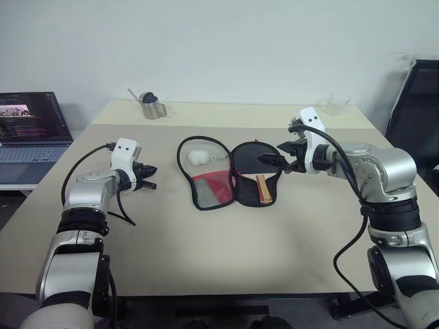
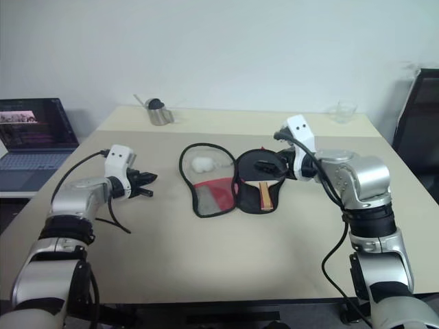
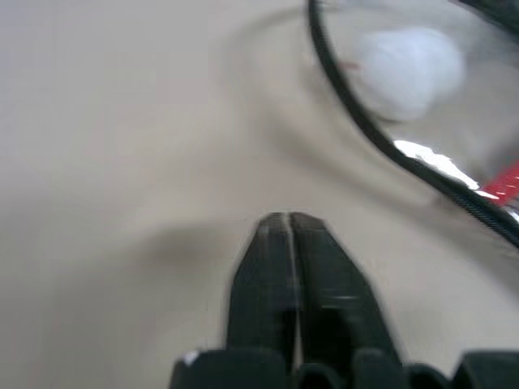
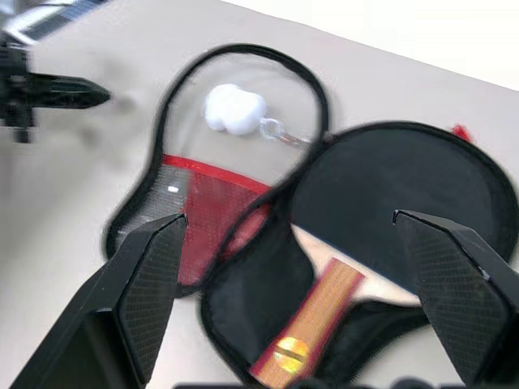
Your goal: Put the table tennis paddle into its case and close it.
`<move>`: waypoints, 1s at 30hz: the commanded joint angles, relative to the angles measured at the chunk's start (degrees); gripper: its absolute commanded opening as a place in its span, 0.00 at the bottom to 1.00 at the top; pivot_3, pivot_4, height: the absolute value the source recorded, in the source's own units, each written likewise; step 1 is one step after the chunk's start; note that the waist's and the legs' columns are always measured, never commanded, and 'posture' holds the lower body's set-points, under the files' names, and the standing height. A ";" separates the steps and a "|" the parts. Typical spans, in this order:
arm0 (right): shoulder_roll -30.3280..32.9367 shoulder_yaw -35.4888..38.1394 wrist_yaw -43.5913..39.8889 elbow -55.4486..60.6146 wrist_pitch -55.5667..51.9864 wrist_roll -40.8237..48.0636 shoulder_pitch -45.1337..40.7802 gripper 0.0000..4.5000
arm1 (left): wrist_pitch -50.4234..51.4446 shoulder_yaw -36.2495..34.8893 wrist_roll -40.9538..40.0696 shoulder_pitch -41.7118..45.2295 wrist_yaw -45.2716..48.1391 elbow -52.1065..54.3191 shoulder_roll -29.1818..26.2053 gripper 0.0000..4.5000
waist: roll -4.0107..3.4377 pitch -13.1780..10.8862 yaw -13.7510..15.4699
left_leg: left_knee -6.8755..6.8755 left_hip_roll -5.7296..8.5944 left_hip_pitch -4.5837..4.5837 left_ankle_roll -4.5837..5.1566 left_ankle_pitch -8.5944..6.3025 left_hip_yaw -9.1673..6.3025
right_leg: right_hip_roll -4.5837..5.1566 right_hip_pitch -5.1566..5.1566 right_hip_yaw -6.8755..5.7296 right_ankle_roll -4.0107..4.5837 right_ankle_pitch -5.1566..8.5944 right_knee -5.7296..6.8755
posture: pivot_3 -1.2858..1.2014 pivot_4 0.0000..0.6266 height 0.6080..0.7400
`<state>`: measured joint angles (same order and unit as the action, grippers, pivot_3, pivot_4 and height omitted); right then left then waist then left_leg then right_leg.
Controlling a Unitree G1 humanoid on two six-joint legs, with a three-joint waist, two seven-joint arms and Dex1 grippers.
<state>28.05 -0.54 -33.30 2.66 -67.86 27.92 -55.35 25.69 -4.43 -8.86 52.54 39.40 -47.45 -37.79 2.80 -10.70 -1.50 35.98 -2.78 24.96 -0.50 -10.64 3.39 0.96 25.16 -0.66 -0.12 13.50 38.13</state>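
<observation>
Right wrist view: my right gripper (image 4: pixel 324 243) stands spread wide over the table tennis paddle (image 4: pixel 381 203), which lies inside the open case (image 4: pixel 268 300). At nine o'clock, my left gripper (image 1: pixel 147 176) is pressed together, empty.

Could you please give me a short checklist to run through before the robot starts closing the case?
1. Table tennis paddle lies inside the open case, blade and handle within the outline: ok.
2. Lid half with the white ball charm lies flat beside the paddle, not folded over: ok.
3. Left gripper shut, empty, over bare table short of the lid: ok.
4. Right gripper open, above the paddle, holding nothing: ok.
5. Zip pull position: cannot tell.
</observation>
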 commanded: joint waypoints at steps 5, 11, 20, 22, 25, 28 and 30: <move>6.76 2.06 -14.18 10.75 7.75 7.01 2.96 1.00 | -4.21 3.15 4.45 5.85 -0.63 -7.71 5.13 0.01 | 0.01 0.00 0.67 | 0.04 0.11 0.11 0.01 -0.01 0.01 | -0.04 0.00 -0.08 -0.07 0.03 -0.06 | 0.52 0.24 1.00; 8.56 0.66 -14.66 12.31 8.75 7.08 4.63 1.00 | -6.84 3.37 5.40 10.34 -2.00 -11.29 10.20 0.01 | 0.02 -0.01 0.69 | 0.09 0.07 0.09 0.00 0.00 0.00 | -0.05 0.00 -0.08 -0.05 0.02 0.01 | 0.52 0.24 1.00; 9.47 0.51 -13.39 13.85 8.51 7.12 5.24 1.00 | -8.16 2.06 3.75 12.43 1.15 -10.04 13.50 0.01 | 0.02 -0.01 0.01 | 0.09 0.08 0.07 0.00 0.00 0.00 | -0.05 0.02 -0.03 -0.01 -0.01 0.02 | 0.52 0.24 1.00; 10.03 1.08 -13.79 14.10 9.26 7.30 5.25 1.00 | -8.11 2.26 3.65 12.20 2.16 -8.92 14.00 0.01 | 0.02 -0.01 0.01 | 0.09 0.07 0.07 0.00 0.00 0.00 | -0.05 0.01 -0.04 -0.01 -0.01 0.03 | 0.52 0.24 1.00; 11.48 2.97 -15.15 13.98 11.31 7.78 4.99 1.00 | -7.93 2.50 3.36 11.94 3.00 -6.81 15.20 0.01 | 0.02 -0.01 0.03 | 0.10 0.07 0.07 0.00 0.00 0.00 | -0.05 0.00 -0.05 -0.05 0.01 0.03 | 0.52 0.24 1.00; 13.32 5.14 -16.67 13.61 13.15 8.52 5.10 1.00 | -6.53 1.72 2.04 12.28 3.28 -4.34 17.24 0.01 | 0.02 -0.01 0.16 | 0.11 0.11 0.08 0.00 0.00 0.00 | -0.05 -0.03 -0.05 -0.07 0.01 0.01 | 0.52 0.24 1.00; 14.61 6.19 -17.58 13.36 14.20 8.66 5.53 1.00 | -3.67 1.55 0.36 12.70 3.88 -0.60 19.44 0.01 | 0.02 -0.01 0.33 | 0.11 0.12 0.09 0.00 0.00 0.00 | -0.05 -0.06 -0.04 -0.08 0.01 -0.01 | 0.52 0.24 1.00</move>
<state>41.40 2.61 -49.79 14.96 -55.86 35.51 -49.80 20.46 -2.61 -6.32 62.75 42.20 -53.11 -19.87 2.81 -10.70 -1.17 36.09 -2.65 25.05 -0.50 -10.64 3.39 0.90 25.11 -0.70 -0.20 13.50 38.11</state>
